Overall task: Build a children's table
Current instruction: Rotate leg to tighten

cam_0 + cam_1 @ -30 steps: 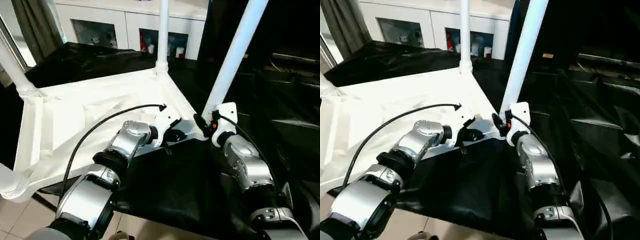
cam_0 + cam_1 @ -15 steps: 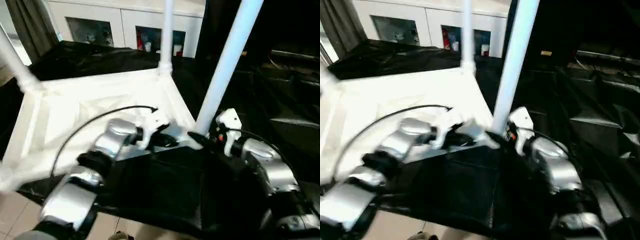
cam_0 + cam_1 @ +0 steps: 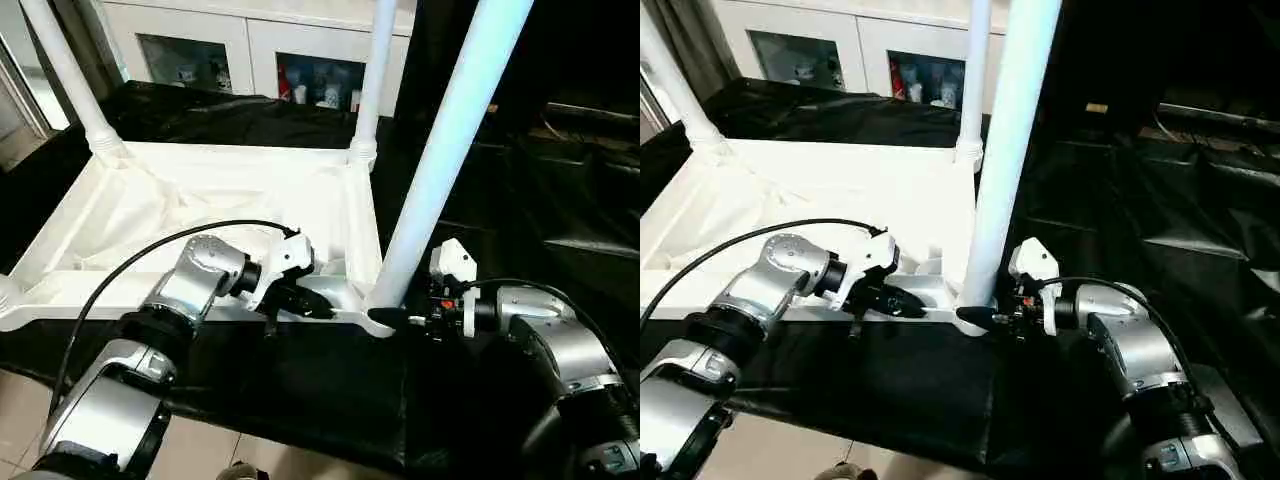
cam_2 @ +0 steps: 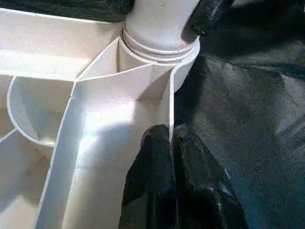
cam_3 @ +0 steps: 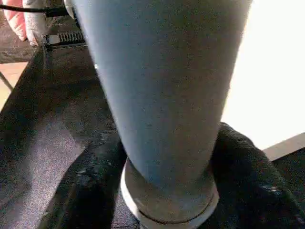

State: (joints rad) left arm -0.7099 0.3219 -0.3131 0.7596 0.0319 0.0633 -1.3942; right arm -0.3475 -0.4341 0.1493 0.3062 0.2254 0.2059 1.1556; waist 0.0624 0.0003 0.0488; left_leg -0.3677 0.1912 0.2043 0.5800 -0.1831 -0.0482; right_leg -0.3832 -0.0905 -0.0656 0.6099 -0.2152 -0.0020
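The children's table lies upside down on black cloth, its white top (image 3: 190,200) showing the ribbed underside. Legs stand in the far-left (image 3: 70,80), far-right (image 3: 372,80) and near-right (image 3: 450,150) corner sockets. At the near edge my left gripper (image 3: 322,306) is shut on the thin rim wall (image 4: 170,109), just beside the near-right socket (image 4: 159,45). My right gripper (image 3: 395,314) reaches in from the right. Its black fingers (image 5: 93,191) clasp the foot of the near-right leg (image 5: 162,86) from both sides.
The black cloth (image 3: 300,400) covers the work surface and the bulky shapes to the right. A white cabinet with glass doors (image 3: 200,50) stands behind. Tiled floor (image 3: 15,420) shows at the lower left. A black cable (image 3: 130,270) arcs over my left forearm.
The table has turned, so its near edge now runs level across the picture. My right forearm has swung round and now reaches the leg's foot from the right. The left gripper kept its hold on the rim.
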